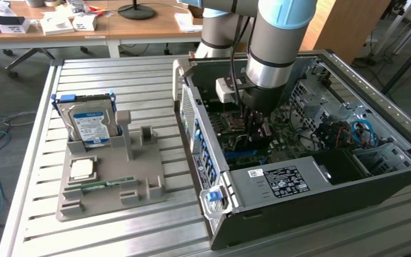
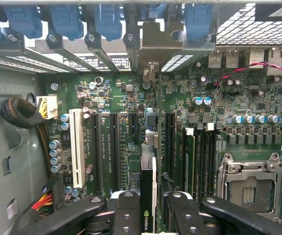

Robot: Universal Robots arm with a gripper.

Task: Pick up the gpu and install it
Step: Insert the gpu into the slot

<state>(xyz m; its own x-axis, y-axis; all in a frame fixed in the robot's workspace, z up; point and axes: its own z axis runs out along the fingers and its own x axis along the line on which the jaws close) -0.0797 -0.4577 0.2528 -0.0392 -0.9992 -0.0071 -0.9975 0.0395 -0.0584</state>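
Gripper (image 2: 148, 218) is inside the case (image 1: 277, 182), low over the board (image 2: 131, 98). Its fingers (image 2: 127, 213) pinch the gpu (image 2: 146, 188) across both faces. The card stands on edge and runs away from the gripper toward the rear wall. It sits among the long black slots (image 2: 169, 147). Cannot tell whether its edge has entered one or only sits above it. Farther on, the bracket (image 2: 153, 46) meets the rear openings, just under the blue clips (image 2: 106, 19).

Risks, as judged:
- If the edge is off the slot line, downward force would load the board instead of seating the card.
- The bracket could catch on the rear wall. The card would then tip, one end in and the other riding high.
- The pinch holds the near end only, so a push may pivot the card between the fingers or let it slip.
- Small parts stand just beside the card, and a skewed descent could knock them.

Farthest, at the exterior view's left, the tray (image 1: 105, 201) carries the upright drive (image 1: 90, 126), well apart from the case.
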